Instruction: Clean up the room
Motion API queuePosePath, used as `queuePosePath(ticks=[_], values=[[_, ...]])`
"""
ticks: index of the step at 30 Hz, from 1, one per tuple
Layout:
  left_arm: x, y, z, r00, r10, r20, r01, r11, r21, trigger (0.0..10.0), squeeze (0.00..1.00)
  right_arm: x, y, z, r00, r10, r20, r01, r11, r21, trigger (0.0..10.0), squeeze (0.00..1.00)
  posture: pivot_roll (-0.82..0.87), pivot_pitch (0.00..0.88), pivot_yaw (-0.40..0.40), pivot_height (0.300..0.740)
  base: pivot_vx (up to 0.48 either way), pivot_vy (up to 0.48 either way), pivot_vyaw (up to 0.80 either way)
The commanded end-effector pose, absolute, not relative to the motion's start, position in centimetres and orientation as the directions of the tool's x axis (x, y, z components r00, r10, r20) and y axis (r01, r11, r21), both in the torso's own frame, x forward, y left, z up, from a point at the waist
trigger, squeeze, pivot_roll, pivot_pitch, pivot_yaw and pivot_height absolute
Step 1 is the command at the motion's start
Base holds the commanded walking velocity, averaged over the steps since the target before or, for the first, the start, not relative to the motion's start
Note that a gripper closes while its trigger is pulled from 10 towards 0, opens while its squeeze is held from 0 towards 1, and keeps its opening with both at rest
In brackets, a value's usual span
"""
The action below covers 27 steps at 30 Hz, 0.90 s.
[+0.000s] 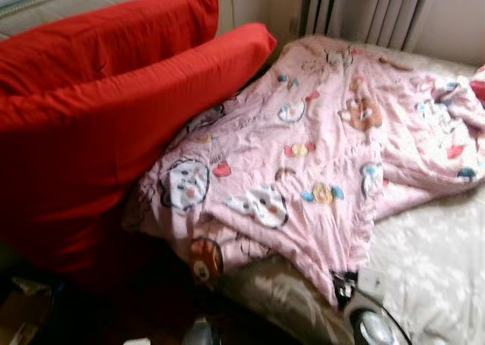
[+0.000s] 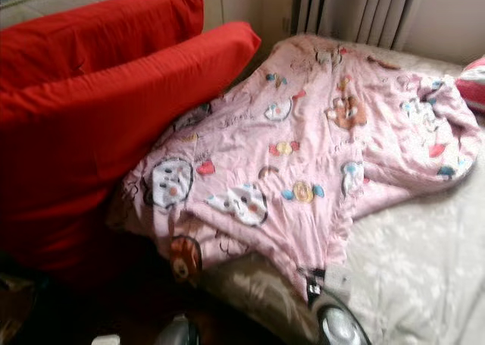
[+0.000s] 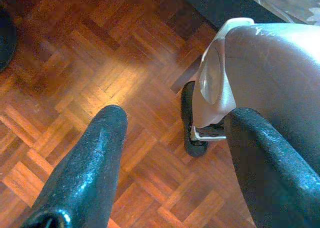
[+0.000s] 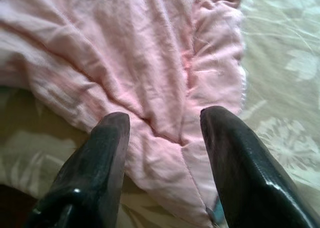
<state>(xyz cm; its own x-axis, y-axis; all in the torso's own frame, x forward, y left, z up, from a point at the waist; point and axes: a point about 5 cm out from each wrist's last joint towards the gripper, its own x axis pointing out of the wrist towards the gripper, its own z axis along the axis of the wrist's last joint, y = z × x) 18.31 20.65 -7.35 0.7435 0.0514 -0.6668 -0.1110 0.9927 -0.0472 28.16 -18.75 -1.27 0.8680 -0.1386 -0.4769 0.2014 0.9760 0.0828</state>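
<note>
Pink and printed with cartoon animals, the blanket (image 1: pixel 318 163) lies rumpled across the bed (image 1: pixel 432 261), its near corner hanging toward the bed's edge. We can read no writing or label on it; the print has small scribbled marks, too blurred to make out. Two red pillows (image 1: pixel 98 117) lean against its left side, one stacked over the other, touching the blanket's edge. Grey curtains (image 1: pixel 364 11) hang behind the bed.

In the right wrist view our right gripper (image 4: pixel 162 125) hovers just over the blanket's near corner, its two black fingers (image 4: pixel 95 168) spread apart with a fold of pink cloth showing between them; we cannot tell whether the tips touch the fabric. The pale floral bedcover (image 4: pixel 285 62) lies beside that corner.

Our left gripper (image 3: pixel 175 133) hangs low over the wooden parquet floor (image 3: pixel 75 62), fingers parted and holding nothing, next to our own silver leg (image 3: pixel 265 77).
</note>
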Motion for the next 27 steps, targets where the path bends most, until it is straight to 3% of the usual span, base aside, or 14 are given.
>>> queuePosePath(ticks=[1, 2, 3, 4, 5, 13, 14, 15, 16, 27], values=[[17.6, 20.0, -7.8, 0.725, 0.024, -0.688, -0.086, 0.995, -0.056, 10.0, 0.0, 27.3, -19.1, -2.1, 0.837, -0.16, -0.523, 0.224, 0.973, 0.062, 10.0, 0.0, 0.01, 0.231, 0.048, 0.64, 0.0, 0.0, 0.0], [17.6, 20.0, -7.8, 0.727, 0.025, -0.686, -0.086, 0.995, -0.055, 10.0, 0.0, 27.4, -19.2, -2.0, 0.839, -0.162, -0.52, 0.23, 0.971, 0.069, 10.0, 0.0, 0.01, 0.236, 0.05, 0.64, 0.0, 0.0, 0.0], [17.6, 20.1, -7.8, 0.729, 0.025, -0.684, -0.086, 0.995, -0.055, 10.0, 0.0, 27.5, -19.1, -1.9, 0.842, -0.158, -0.516, 0.231, 0.97, 0.081, 10.0, 0.31, 0.01, 0.237, 0.05, 0.64, 0.0, 0.0, 0.0], [17.5, 20.1, -7.8, 0.732, 0.026, -0.68, -0.086, 0.995, -0.054, 10.0, 0.0, 27.7, -19.1, -1.7, 0.847, -0.155, -0.508, 0.229, 0.97, 0.085, 10.0, 0.89, 0.01, 0.243, 0.051, 0.64, 0.0, 0.0, 0.0], [17.5, 20.1, -7.8, 0.735, 0.025, -0.678, -0.085, 0.995, -0.055, 10.0, 0.0, 27.8, -19.1, -1.6, 0.848, -0.154, -0.506, 0.224, 0.971, 0.08, 10.0, 1.0, 0.02, 0.249, 0.053, 0.64, 0.0, 0.0, 0.0], [16.9, 20.3, -7.8, 0.748, 0.015, -0.664, -0.075, 0.995, -0.063, 10.0, 0.0, 27.9, -19.2, -1.6, 0.841, -0.161, -0.516, 0.223, 0.973, 0.06, 10.0, 1.0, 0.03, 0.28, 0.062, 0.64, 0.0, 0.0, 0.0], [16.9, 20.3, -7.8, 0.749, 0.014, -0.662, -0.075, 0.995, -0.064, 10.0, 0.0, 27.9, -19.1, -1.6, 0.843, -0.155, -0.516, 0.217, 0.974, 0.063, 10.0, 0.49, 0.04, 0.287, 0.064, 0.64, 0.0, 0.0, 0.0], [16.8, 20.4, -7.8, 0.75, 0.013, -0.662, -0.074, 0.995, -0.064, 10.0, 0.0, 27.9, -19.1, -1.6, 0.844, -0.151, -0.515, 0.214, 0.975, 0.064, 10.0, 0.49, 0.04, 0.29, 0.065, 0.64, 0.0, 0.0, 0.0], [16.6, 20.4, -7.9, 0.751, 0.013, -0.661, -0.074, 0.995, -0.064, 10.0, 0.0, 27.9, -19.1, -1.6, 0.844, -0.149, -0.515, 0.209, 0.976, 0.06, 10.0, 0.0, 0.04, 0.301, 0.067, 0.64, 0.0, 0.0, 0.0], [15.8, 20.5, -7.9, 0.775, 0.004, -0.633, -0.073, 0.994, -0.083, 10.0, 0.0, 28.5, -19.5, -1.1, 0.847, -0.17, -0.504, 0.221, 0.974, 0.042, 10.0, 0.0, 0.06, 0.346, 0.069, 0.64, 0.0, 0.0, 0.0]])
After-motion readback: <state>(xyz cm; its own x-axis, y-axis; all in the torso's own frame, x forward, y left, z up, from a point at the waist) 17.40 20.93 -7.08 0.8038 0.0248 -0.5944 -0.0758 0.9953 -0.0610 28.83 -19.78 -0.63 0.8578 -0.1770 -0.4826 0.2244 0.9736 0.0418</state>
